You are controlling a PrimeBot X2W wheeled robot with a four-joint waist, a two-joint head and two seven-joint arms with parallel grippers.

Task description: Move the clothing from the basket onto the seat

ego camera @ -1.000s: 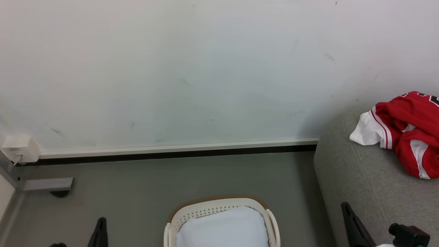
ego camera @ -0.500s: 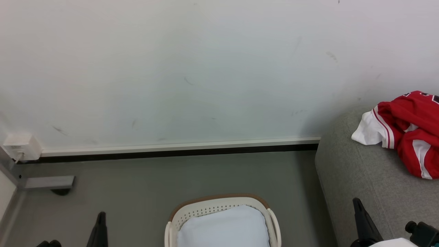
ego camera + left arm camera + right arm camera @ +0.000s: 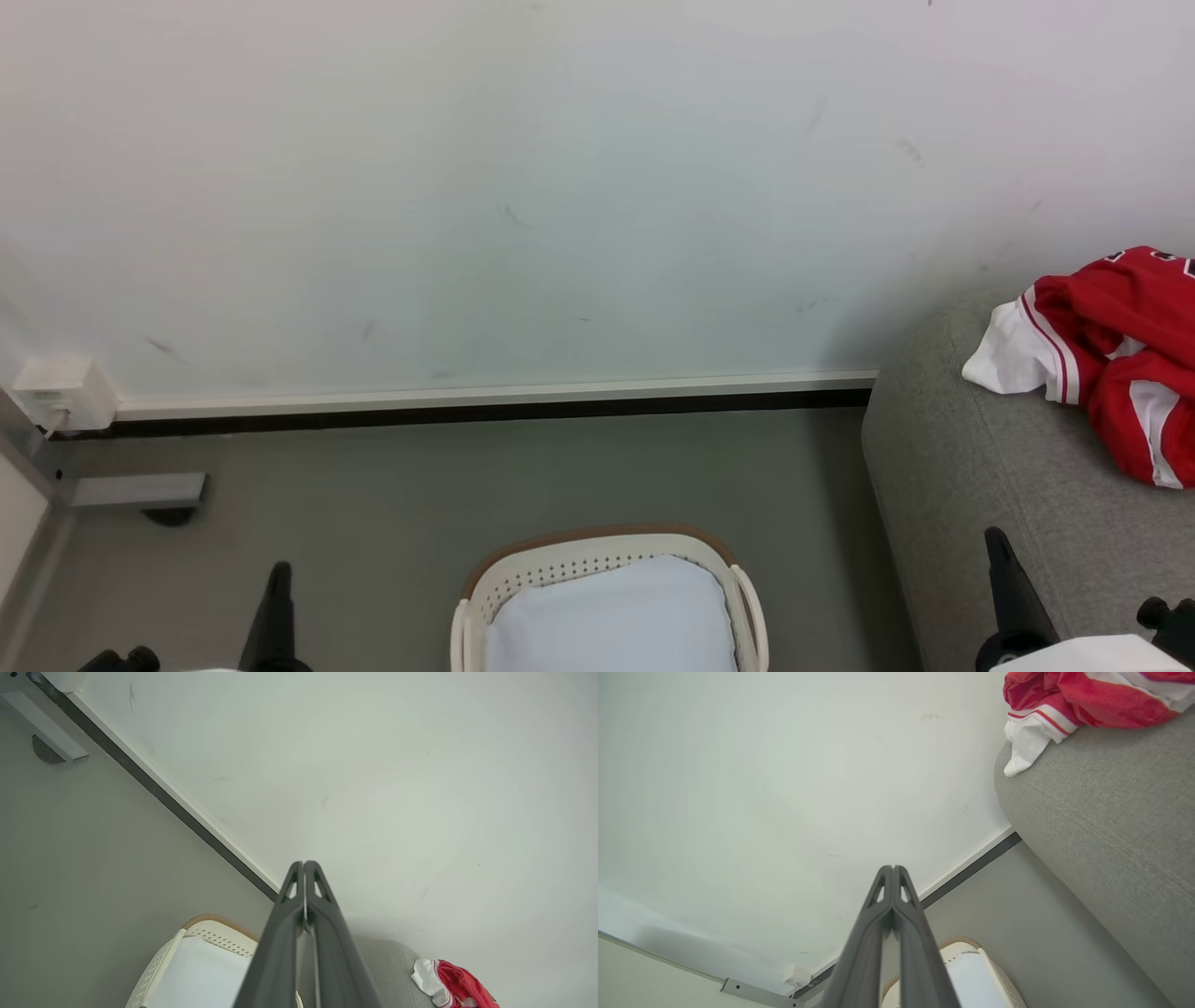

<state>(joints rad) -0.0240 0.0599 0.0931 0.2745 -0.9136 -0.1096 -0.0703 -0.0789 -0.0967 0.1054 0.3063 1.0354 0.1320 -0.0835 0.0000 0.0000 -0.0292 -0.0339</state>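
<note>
- Since a second ago the right claw [image 3: 997, 539] has slid toward the lower right corner of the head view, farther than the slight shift of the whole scene. The left claw [image 3: 279, 569] has crept a little up from the bottom edge at lower left.
- Both claws are closed and empty: each wrist view shows its two long dark fingers pressed tip to tip with nothing between them.
- At bottom centre stands the small cream-white perforated plastic laundry basket with a brown rim [image 3: 560, 569], on the grey floor [image 3: 467, 485]. It holds a plain pale blue-white cloth [image 3: 611, 616], and no red shows in it.
- Along the right side rises the large grey fabric-upholstered seat with rounded edges [image 3: 971, 467], with a strip of floor between it and the basket.
- Farther back, at the right edge, the red basketball jersey with white trim [image 3: 1120, 345] lies crumpled on top of the seat, partly cut off by the frame.
- Behind everything runs the white wall [image 3: 560, 187] with its dark skirting.
- By my reading the transfer is done and the arms are drawing back to rest. The next move calls for no grasp, only for leaving the pale cloth alone.
</note>
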